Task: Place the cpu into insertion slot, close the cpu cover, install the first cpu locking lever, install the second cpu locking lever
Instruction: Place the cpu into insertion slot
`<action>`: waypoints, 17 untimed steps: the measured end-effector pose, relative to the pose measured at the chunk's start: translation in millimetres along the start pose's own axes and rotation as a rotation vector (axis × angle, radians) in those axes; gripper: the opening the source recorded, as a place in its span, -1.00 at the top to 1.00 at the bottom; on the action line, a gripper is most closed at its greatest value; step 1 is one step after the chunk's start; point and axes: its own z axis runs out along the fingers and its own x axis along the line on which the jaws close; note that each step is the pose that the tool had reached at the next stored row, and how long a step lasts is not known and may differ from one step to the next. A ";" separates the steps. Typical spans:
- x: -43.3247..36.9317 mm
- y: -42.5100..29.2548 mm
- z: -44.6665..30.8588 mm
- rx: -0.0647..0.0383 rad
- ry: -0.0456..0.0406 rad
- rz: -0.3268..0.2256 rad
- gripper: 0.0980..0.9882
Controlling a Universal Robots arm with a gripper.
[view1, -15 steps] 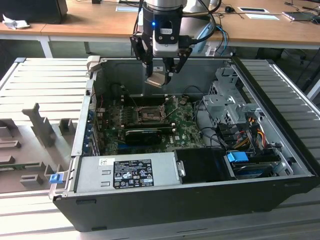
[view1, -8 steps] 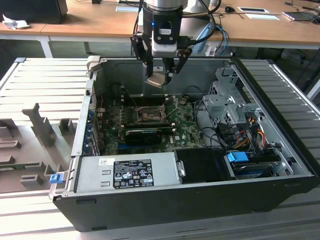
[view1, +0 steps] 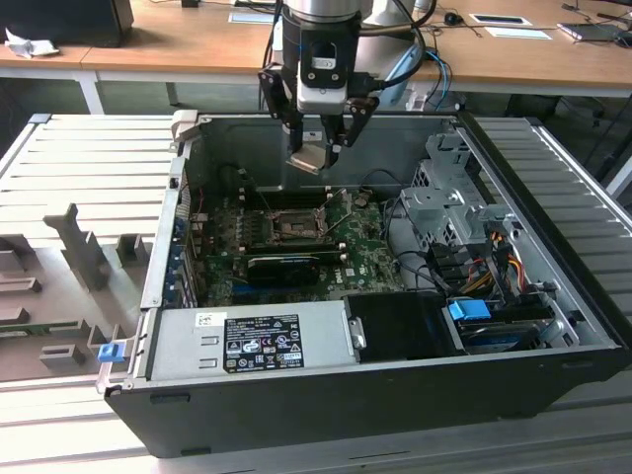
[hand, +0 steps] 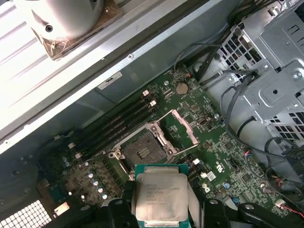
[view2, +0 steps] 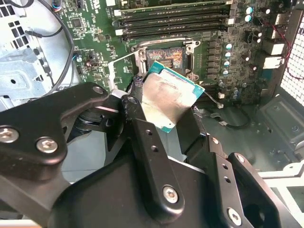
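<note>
My gripper (view1: 318,148) hangs above the back of an open computer case, shut on the cpu (view1: 308,159), a flat silvery square chip with a green edge. In the second wrist view the cpu (view2: 168,97) (hand: 160,194) sits tilted between the black fingers (view2: 142,135), held by two opposite edges. The insertion slot (view1: 288,225) (view2: 164,57) (hand: 141,151) lies bare below it on the green motherboard (view1: 367,259), well apart from the chip. In the first wrist view the cpu cover (hand: 189,129) stands swung open beside the slot.
A black card (view1: 281,265) lies just in front of the slot, and memory sticks (view2: 175,19) lie on its other side. A power supply (view1: 247,341) fills the case front. A metal drive cage (view1: 444,197) and loose cables (view1: 484,267) crowd the exterior view's right.
</note>
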 end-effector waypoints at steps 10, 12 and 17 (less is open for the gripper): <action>0.0 -0.2 1.6 -0.004 -0.0140 0.159 0.03; -0.1 -0.2 1.8 -0.005 -0.0165 0.186 0.03; -0.1 -0.2 2.2 -0.006 -0.0215 0.244 0.03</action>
